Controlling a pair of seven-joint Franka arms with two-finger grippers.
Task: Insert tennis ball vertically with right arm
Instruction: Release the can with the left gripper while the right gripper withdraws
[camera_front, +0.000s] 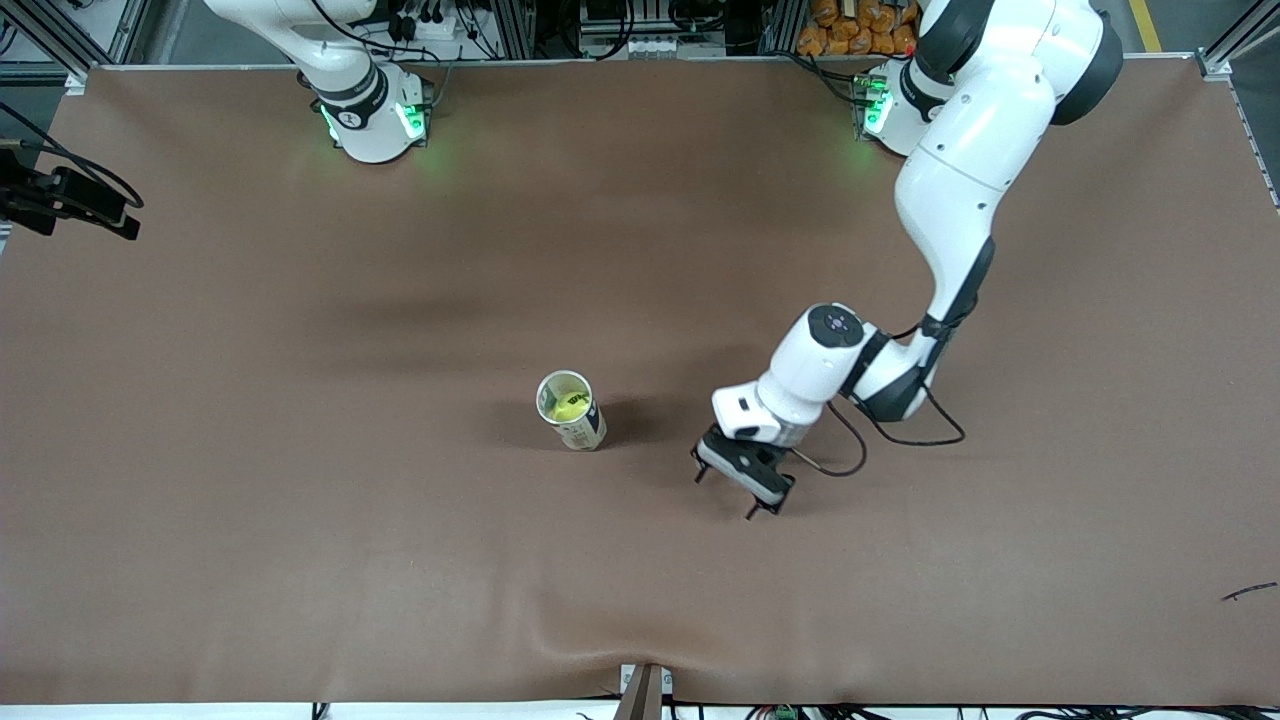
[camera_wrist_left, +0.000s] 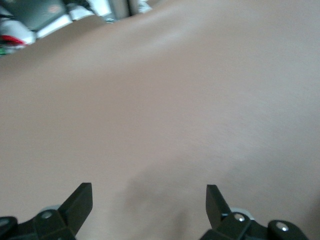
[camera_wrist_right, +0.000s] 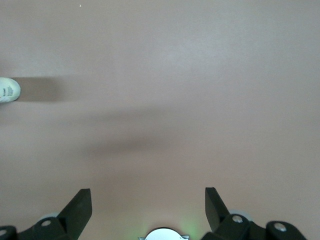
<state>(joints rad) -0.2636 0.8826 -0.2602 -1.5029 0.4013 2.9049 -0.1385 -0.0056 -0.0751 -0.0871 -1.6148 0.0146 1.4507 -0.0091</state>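
A white cup (camera_front: 580, 425) stands upright near the middle of the brown table, with the yellow-green tennis ball (camera_front: 570, 404) inside it. The right arm rises from its base (camera_front: 370, 115) out of the front view, but its gripper is seen at the picture's left edge. In the right wrist view the right gripper (camera_wrist_right: 148, 200) is open and empty, high over the table, with the cup (camera_wrist_right: 7, 90) small at the picture's edge. The left gripper (camera_front: 728, 492) is open and empty, low over the table beside the cup, toward the left arm's end; it also shows in the left wrist view (camera_wrist_left: 149, 200).
The black right gripper (camera_front: 70, 200) sticks in at the right arm's end of the table. A small dark scrap (camera_front: 1250, 592) lies near the left arm's end. A bracket (camera_front: 645, 690) sits at the near edge, by a wrinkle in the mat.
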